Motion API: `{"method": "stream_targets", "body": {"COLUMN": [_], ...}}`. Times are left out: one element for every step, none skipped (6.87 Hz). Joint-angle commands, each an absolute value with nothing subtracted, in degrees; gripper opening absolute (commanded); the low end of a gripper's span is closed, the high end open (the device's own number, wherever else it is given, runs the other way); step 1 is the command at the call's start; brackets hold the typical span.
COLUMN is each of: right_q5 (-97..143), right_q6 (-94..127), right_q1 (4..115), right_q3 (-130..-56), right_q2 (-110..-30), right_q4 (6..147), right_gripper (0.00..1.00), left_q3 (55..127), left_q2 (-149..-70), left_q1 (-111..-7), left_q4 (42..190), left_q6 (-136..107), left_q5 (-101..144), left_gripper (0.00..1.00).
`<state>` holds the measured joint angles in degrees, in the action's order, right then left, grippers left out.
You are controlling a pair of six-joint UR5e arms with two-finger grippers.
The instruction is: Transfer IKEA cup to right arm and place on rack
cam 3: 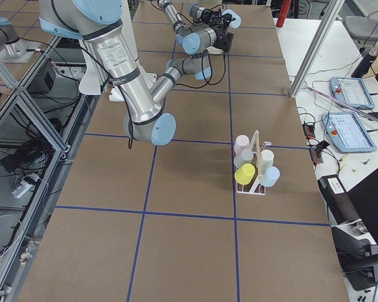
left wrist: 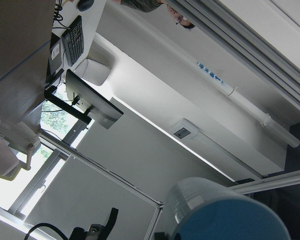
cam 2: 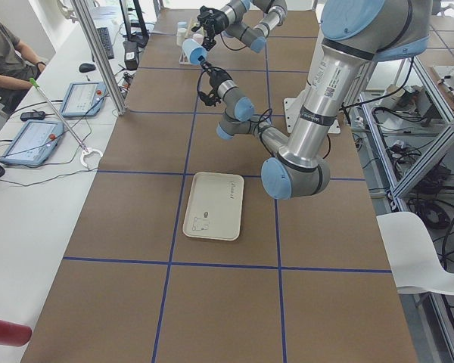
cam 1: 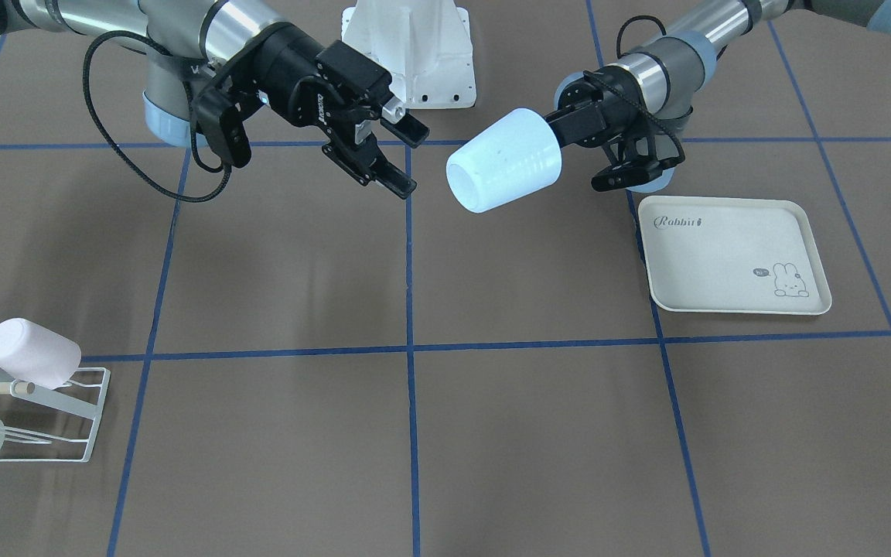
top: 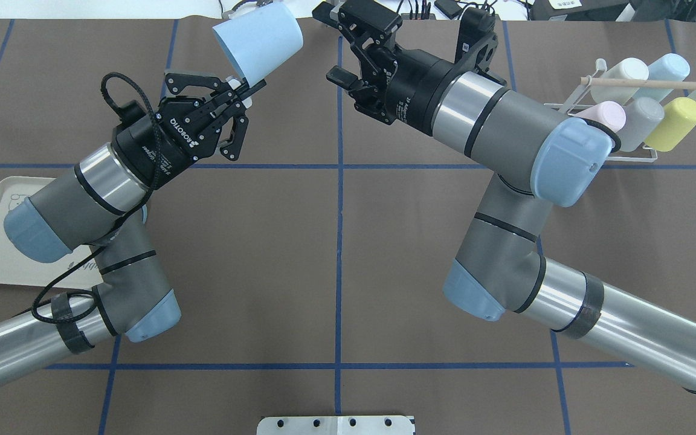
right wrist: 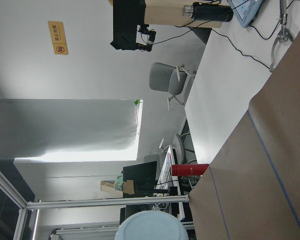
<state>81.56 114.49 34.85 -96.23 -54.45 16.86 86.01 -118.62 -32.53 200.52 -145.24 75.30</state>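
Front-facing: left gripper (cam 1: 561, 133) is clamped on one rim edge of the pale blue IKEA cup (cam 1: 503, 158). The cup is held in the air over the table's middle, its long axis lying roughly level and its free end aimed at the right gripper (cam 1: 407, 158). The right gripper's jaws are spread, fingertips near the cup and not touching it.

Overhead: the cup sits between the two grippers. The rack (top: 656, 83) stands far right, beside the right arm.

Right wrist: the cup's round end shows low and centred. I judge a straight advance along the axis should bracket it.
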Motion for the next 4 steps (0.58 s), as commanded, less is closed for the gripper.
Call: {"method": "stream_targets", "body": {"right_q5": [81.56, 81.56, 81.48, 81.47], "right_q6": [110.33, 108.91, 108.81, 108.81], "right_q1": [34.02, 33.75, 33.75, 33.75], "right_q3": [-96.15, -96.15, -96.15, -95.89], "right_q2": [-54.67, -54.67, -54.67, -54.67], "right_q4": [16.79, 16.79, 16.96, 16.96], "right_gripper": [1.00, 1.00, 1.00, 1.00], "left_q3": [85.17, 84.91, 84.73, 84.73], "left_q2": [-118.83, -119.18, -120.83, -121.98], "left_q1": [-32.26, -32.08, -31.91, -31.47], "left_q4": [199.95, 199.26, 196.55, 195.31], "left_q6": [-144.58, -144.49, -144.49, -144.49], "left_q5": [75.23, 75.23, 75.23, 75.23], "left_gripper": [0.00, 0.00, 0.00, 0.00]}}
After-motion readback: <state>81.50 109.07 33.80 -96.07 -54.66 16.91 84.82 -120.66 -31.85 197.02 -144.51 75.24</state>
